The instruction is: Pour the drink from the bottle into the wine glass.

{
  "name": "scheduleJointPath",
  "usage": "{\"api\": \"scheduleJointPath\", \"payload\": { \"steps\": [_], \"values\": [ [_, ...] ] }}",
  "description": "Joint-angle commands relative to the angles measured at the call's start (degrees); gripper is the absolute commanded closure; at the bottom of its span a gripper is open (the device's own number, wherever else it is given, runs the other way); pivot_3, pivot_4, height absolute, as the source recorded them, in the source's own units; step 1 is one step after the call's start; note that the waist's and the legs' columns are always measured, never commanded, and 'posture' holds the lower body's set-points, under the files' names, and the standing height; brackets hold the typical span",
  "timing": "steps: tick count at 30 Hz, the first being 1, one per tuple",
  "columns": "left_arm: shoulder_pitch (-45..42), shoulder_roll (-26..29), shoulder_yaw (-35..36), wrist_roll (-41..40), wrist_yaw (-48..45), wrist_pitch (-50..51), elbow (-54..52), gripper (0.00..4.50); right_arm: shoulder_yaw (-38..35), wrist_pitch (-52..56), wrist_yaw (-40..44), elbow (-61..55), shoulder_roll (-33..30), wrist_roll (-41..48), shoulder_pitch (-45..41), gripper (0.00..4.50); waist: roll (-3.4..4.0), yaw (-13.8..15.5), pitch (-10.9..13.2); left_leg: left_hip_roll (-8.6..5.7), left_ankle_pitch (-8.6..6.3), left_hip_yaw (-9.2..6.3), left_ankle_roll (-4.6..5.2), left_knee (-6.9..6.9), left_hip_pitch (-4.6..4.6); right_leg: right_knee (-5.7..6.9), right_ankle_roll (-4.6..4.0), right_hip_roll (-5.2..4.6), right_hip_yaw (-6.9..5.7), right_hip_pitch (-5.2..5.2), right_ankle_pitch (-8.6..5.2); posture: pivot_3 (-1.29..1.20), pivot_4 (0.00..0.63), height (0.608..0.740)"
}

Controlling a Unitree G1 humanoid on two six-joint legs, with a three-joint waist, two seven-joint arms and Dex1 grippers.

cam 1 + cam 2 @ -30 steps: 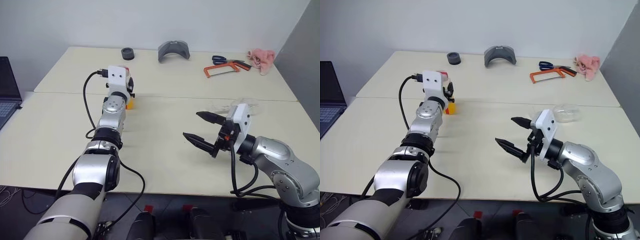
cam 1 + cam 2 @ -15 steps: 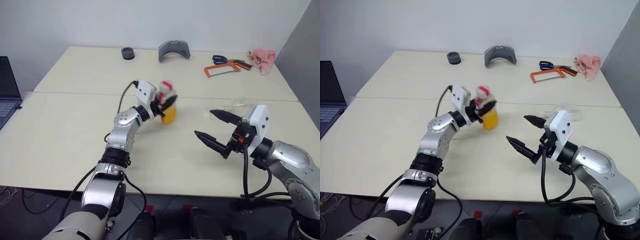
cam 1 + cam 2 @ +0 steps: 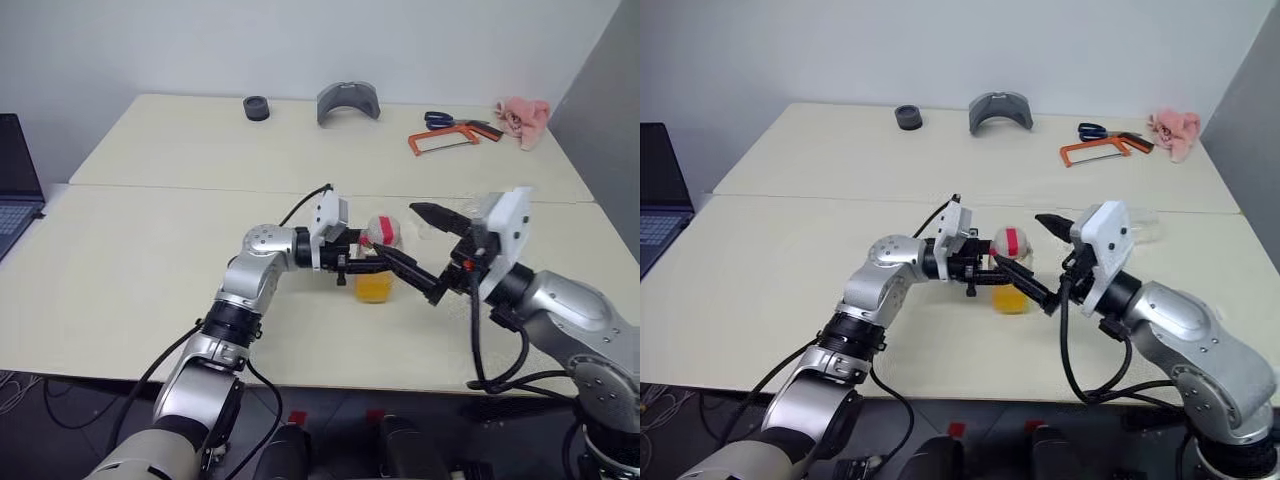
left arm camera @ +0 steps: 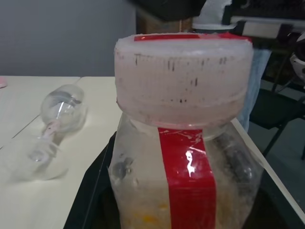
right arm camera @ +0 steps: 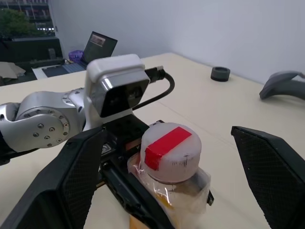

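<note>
Holding bottle [image 3: 1011, 268] upright above worktop [image 3: 790, 250], left end effector [image 3: 992, 270] clenched on it | right end effector [image 3: 1042, 258] spread wide, fingers straddling cap | wine glass [image 4: 50, 131] lies toppled behind right end effector | risk: cap on, twisting may slip bottle, spill drink [image 3: 375, 287].

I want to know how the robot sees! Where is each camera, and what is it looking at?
Left eye and right eye views: on the robot's head, looking forward and down over the table; both arms show, the left gripper holding the bottle, the right gripper open around its cap.
Left wrist view: on the left wrist, close up on the bottle, with the wine glass lying on its side beyond.
Right wrist view: on the right wrist, looking between its own black fingers at the bottle and the left gripper.
All views share the bottle.
</note>
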Motion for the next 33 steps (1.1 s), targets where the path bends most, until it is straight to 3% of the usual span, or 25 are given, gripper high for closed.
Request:
{"api": "scheduleJointPath", "payload": {
  "steps": [1, 12, 16, 20, 21, 26, 30, 33],
  "values": [
    [-2.3, -0.6, 0.3, 0.0, -0.9, -2.1, -0.2, 2.69, 1.3, -0.8, -1.4, -0.8, 1.8, -1.0, -1.3, 0.00, 0.00, 0.0, 0.0, 0.01, 0.00, -0.02, 0.00, 0.00, 0.01, 0.00, 0.00, 0.01, -0.01, -0.01, 0.00, 0.00, 0.150, 0.740],
    [-2.6, -1.1, 0.4, 1.1, -1.4, -4.4, 1.6, 2.69, 3.3, -2.0, -2.0, 1.9, 5.5, -5.0, -0.9, 0.00, 0.00, 0.0, 0.0, 0.00, 0.00, -0.06, 0.01, -0.01, 0.01, 0.01, 0.00, 0.01, -0.01, -0.01, 0.00, 0.00, 0.150, 0.740],
    [-2.6, -1.3, 0.5, 1.4, -1.2, -4.7, 1.7, 2.69, 3.3, -2.9, -1.0, 3.0, 5.9, -5.9, -1.5, 0.98, 0.00, 0.0, 0.0, 0.01, 0.00, -0.06, 0.01, -0.01, 0.01, 0.01, 0.00, 0.01, 0.00, -0.01, 0.00, 0.00, 0.150, 0.740],
    [-2.5, -1.4, 0.6, 1.4, -0.7, -4.7, 0.6, 2.69, 4.1, -2.9, 2.0, 3.7, 4.5, -6.2, -1.6, 2.41, 0.00, -0.1, 0.0, 0.00, 0.00, -0.06, 0.01, -0.01, 0.01, 0.01, 0.00, 0.01, -0.01, -0.02, 0.00, 0.00, 0.150, 0.740],
    [-2.5, -1.5, 0.6, 1.2, -0.6, -4.5, 0.2, 2.69, 4.5, -3.1, 3.5, 4.2, 3.8, -6.3, -1.9, 2.65, 0.00, 0.0, 0.0, 0.00, 0.00, -0.06, 0.01, -0.01, 0.01, 0.01, 0.00, 0.01, -0.01, -0.02, 0.00, 0.00, 0.150, 0.740],
    [-2.6, -1.5, 0.6, 1.0, -0.8, -4.4, -0.4, 2.70, 6.4, -6.3, 12.3, 9.1, -0.2, -7.8, -4.8, 2.64, 0.00, -0.1, 0.0, -0.01, 0.00, -0.04, 0.02, -0.01, 0.02, 0.00, 0.00, 0.01, -0.01, -0.01, 0.00, 0.00, 0.150, 0.740],
    [-2.5, -0.6, 0.0, 0.6, -3.1, -3.6, -1.6, 2.70, 7.9, -15.0, 34.5, 18.3, -9.6, -8.5, -12.1, 2.64, 0.02, 0.0, 0.0, -0.03, -0.01, 0.07, 0.03, 0.02, 0.00, -0.01, 0.00, 0.01, -0.01, -0.01, 0.00, 0.00, 0.150, 0.740],
    [-2.5, -0.8, 0.3, 0.5, -3.5, -3.4, -1.9, 2.70, 8.8, -17.4, 41.5, 25.2, -11.8, -9.4, -16.7, 2.64, 0.02, -0.1, 0.0, -0.02, -0.01, 0.13, 0.03, 0.01, 0.02, -0.04, 0.00, 0.03, -0.06, 0.01, 0.00, 0.00, 0.150, 0.740]
  ]
}}
